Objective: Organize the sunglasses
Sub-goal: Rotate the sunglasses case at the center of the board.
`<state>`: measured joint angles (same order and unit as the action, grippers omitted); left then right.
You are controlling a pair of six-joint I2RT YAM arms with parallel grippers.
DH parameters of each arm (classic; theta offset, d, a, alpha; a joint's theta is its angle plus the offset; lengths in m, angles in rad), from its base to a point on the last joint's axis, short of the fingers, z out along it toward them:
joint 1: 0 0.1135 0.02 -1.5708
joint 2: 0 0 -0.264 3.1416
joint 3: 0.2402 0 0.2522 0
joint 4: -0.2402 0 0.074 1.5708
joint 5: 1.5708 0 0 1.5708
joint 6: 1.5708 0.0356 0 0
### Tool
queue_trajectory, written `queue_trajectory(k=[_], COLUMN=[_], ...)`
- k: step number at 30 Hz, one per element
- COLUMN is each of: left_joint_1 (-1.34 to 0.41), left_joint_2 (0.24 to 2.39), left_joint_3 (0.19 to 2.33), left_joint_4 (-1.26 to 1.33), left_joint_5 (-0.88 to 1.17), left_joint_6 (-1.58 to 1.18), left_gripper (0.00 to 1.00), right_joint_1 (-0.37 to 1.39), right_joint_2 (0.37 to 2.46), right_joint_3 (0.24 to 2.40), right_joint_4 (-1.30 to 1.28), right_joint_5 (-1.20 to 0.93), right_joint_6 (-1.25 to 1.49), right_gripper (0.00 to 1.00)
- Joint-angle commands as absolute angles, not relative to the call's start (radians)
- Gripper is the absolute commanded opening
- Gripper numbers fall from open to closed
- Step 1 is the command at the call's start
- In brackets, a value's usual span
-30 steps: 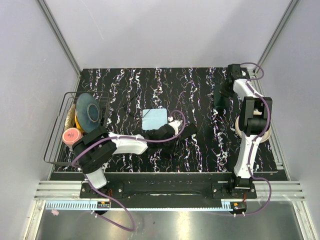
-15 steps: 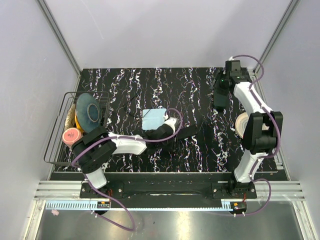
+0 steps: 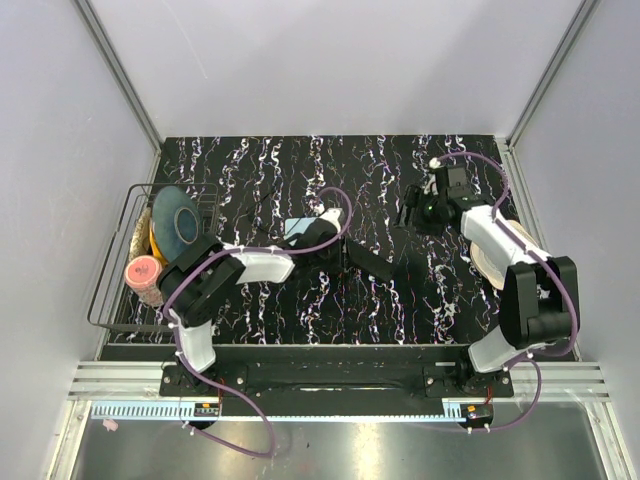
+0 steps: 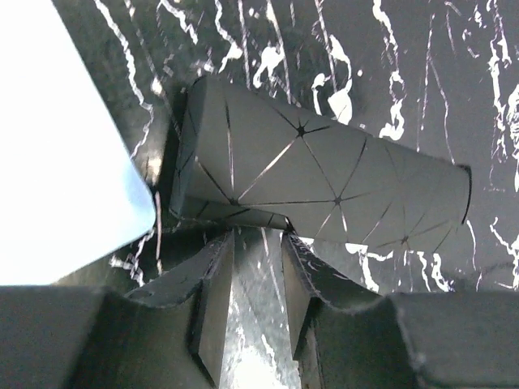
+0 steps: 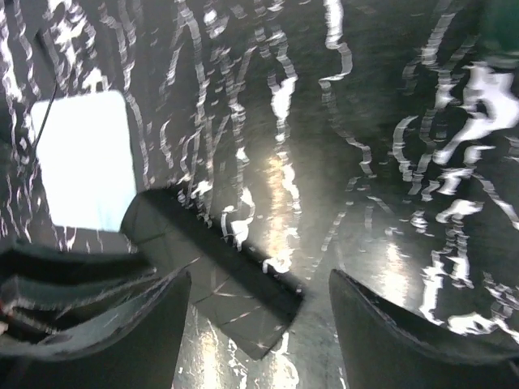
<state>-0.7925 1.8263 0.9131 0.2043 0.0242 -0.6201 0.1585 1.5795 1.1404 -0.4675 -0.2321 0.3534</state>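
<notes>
Dark sunglasses lie to the left of and behind the pale blue cloth. A black folding case [image 3: 368, 262] with triangular panels lies on the dark marbled table [image 3: 300, 170], just right of centre. My left gripper [image 3: 337, 250] sits at the case's left end. In the left wrist view its fingertips [image 4: 217, 247] stand a narrow gap apart at the edge of the case [image 4: 324, 186], with only table between them. My right gripper [image 3: 412, 208] hovers behind and to the right of the case, open wide. In the right wrist view the case [image 5: 215, 271] lies ahead of the right gripper [image 5: 258, 279].
A pale blue cloth [image 3: 298, 228] lies by the left wrist, also seen as the cloth [image 4: 57, 146] and the cloth [image 5: 85, 158]. A wire rack [image 3: 110, 290] at the left edge holds a blue disc [image 3: 175, 220] and a pink cup [image 3: 143, 270]. A beige round object [image 3: 488, 255] sits under the right arm.
My right arm swung from the far right corner toward the table's middle and its jaws opened. My left wrist shifted a little toward the back; the case turned, its left end moving toward the back and its right end toward the front.
</notes>
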Motion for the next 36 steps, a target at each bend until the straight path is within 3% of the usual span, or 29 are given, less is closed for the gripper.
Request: queue_trajectory(k=[1,10,18,31,36], left_joint_1=[-0.784,-0.709,-0.661,-0.658,-0.658], left_joint_2=[1.911,1.904,1.833,1.893,1.933], left_joint_3=[1.006,1.004,0.902,0.887,0.896], left_joint_4=[0.158,0.202,0.298,0.465,0.494], left_joint_5=[0.077,0.158,0.294,0.362,0.341], left_joint_6=[-0.578,-0.610,-0.733,-0.969,-1.012], left_gripper=[0.35,0.37,0.47,0.49,0.43], right_joint_1=[0.273,0.400,0.485,0.535,0.538], right_joint_2=[1.503,1.516,1.568,1.608,1.655], right_joint_3=[1.074,1.006,0.985,0.991,1.043], right_joint_4=[-0.377,-0.293,-0.285,-0.328,-0.405], right_joint_5=[-0.324,-0.222,-0.107,-0.005,0.035], right_joint_6=[0.218,0.138,0.110,0.100,0.104], right_gripper=[0.78,0.84,0.84,0.83,0.83])
